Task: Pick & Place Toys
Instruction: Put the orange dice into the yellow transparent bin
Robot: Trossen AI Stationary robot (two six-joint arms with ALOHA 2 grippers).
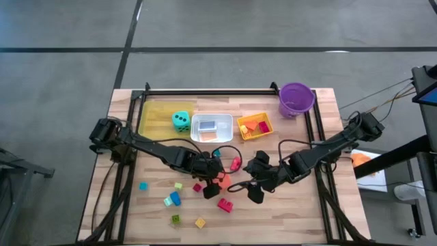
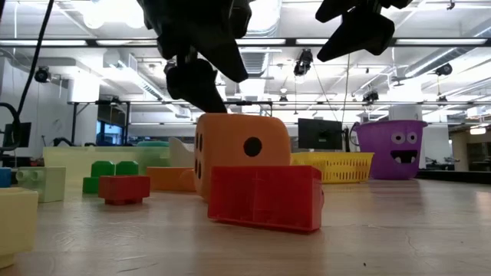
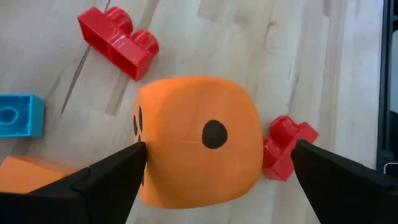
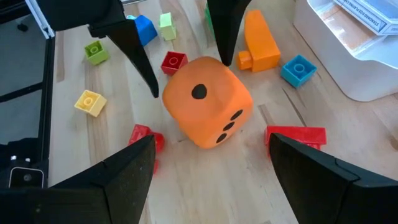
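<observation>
— Low view first. Nearest the lens?
— Pale yellow block (image 2: 14,222) at the left edge, then a long red block (image 2: 265,198) square in front. Behind that, orange die (image 2: 242,149) resting on the worktop (image 2: 399,230), one dot facing forward. Farther back, yellow basket (image 2: 337,165) and purple bucket (image 2: 397,149) with a face on it.

— Left wrist view?
— Left claw (image 3: 219,148) spread wide, one finger on each side of the orange die. One tip right at the die's side, contact hard to tell; the other standing clear. Nothing lifted, die flat on the wood. Red two-stud block (image 3: 118,37) apart from it, small red piece (image 3: 287,148) just beside it, light blue block (image 3: 18,115) off to one side.

— Right wrist view?
— Right claw (image 4: 211,142) partly open, holding nothing, held above the worktop and short of the die. Die seen between the other arm's two fingers. Around it: yellow cube (image 4: 89,102), green cube (image 4: 96,53), white tray (image 4: 360,56) beyond.

— And from above?
— Both arms reaching inward, meeting near the worktop's middle, orange die between them. Teal die (image 1: 180,121) sitting in the yellow tray (image 1: 153,113) at the back, white tray next to it, then the basket with orange and red pieces, bucket at the back right corner. Loose blocks (image 1: 172,199) scattered toward the front left.
</observation>
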